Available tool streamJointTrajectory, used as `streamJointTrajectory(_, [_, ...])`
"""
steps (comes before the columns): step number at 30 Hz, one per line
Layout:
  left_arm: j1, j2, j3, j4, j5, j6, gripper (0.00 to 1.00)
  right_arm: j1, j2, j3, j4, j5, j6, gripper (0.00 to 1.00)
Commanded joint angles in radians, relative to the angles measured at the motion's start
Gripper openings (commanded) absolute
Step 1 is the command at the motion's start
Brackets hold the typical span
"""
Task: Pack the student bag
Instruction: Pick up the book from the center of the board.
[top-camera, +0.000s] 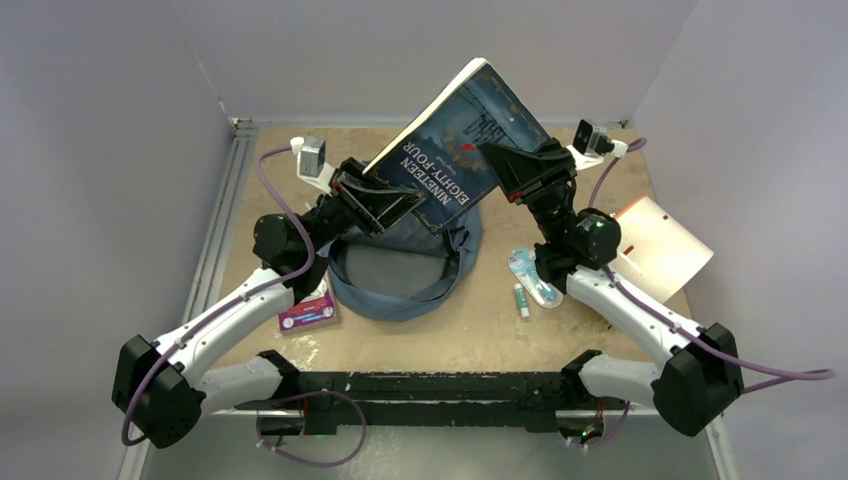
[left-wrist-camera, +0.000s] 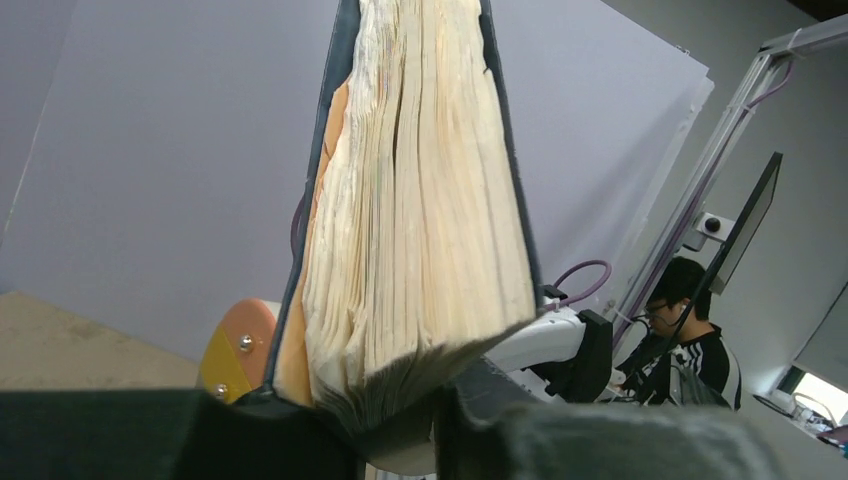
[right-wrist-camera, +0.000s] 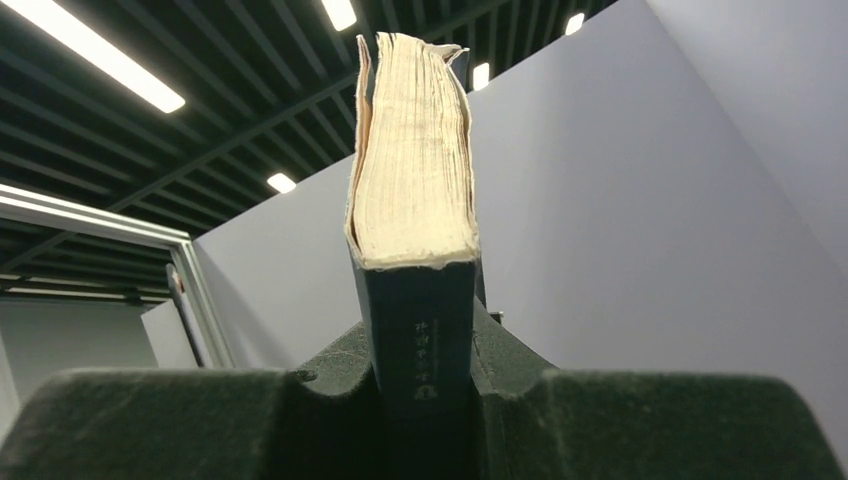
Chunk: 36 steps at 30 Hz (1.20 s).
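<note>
Above the table's middle: a dark-blue book (top-camera: 455, 150) hangs tilted in the air, carried between both arms, its cover facing the overhead camera.
Left gripper: the left gripper (top-camera: 385, 205) pinches the book at its lower-left edge. Its wrist view shows the page block wedged between the fingers (left-wrist-camera: 600, 440), with the pages crumpled at the near corner.
Right gripper: the right gripper (top-camera: 515, 165) is clamped on the book's right side. Its wrist view shows the spine end seated deep between the two pads.
Bag: the slate-blue bag (top-camera: 400, 285) lies slumped on the table (top-camera: 470, 330) directly under the book's lower end, between the two arms and closer to the left gripper. From overhead the book's lower corner overlaps the bag's far rim; whether they touch I cannot tell.
Step in hand: judging by the pose, the book is being lined up over the bag for loading, and it is not yet inside.
Next move: it probably calls for tipping the book's low corner into the bag's mouth and lowering both arms together, since either grip slipping would twist the book. How wide the mouth gapes is hard to tell.
Beside the bag: a purple card (top-camera: 307, 312) and a beige folder (top-camera: 660, 245) lie on the table, not packed.
</note>
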<state>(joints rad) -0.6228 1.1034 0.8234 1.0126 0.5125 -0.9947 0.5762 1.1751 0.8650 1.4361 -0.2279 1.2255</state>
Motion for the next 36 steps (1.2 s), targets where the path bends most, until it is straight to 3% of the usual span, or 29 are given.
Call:
streamJointTrajectory(1, [-0.003,0.012,0.030,0.007,-0.011,0.021,0.11,0.019,-0.039,0.016,0.169,0.060,-0.001,0.00])
streamJointTrajectory(3, [-0.003,0.004,0.032,-0.007,-0.007,0.024,0.00,0.019,-0.054,0.009,0.143,0.045,-0.039,0.02])
streamJointTrajectory(8, [-0.002,-0.041,0.033,-0.087,0.046,0.056,0.00,0.019,-0.164,0.011,-0.170,0.018,-0.232,0.46])
streamJointTrajectory(13, [-0.003,-0.110,0.006,-0.168,0.147,0.091,0.00,0.019,-0.283,0.002,-0.479,-0.014,-0.377,0.75])
streamJointTrajectory(21, [-0.002,-0.316,0.005,-0.543,0.226,0.243,0.00,0.017,-0.334,0.122,-0.957,-0.204,-0.666,0.77])
streamJointTrajectory(29, [-0.002,-0.544,-0.017,-0.861,0.294,0.376,0.00,0.017,-0.292,0.228,-1.169,-0.582,-0.830,0.73])
streamJointTrajectory(36, [-0.003,-0.634,0.018,-1.063,0.241,0.438,0.00,0.016,-0.263,0.311,-1.372,-0.711,-0.963,0.73])
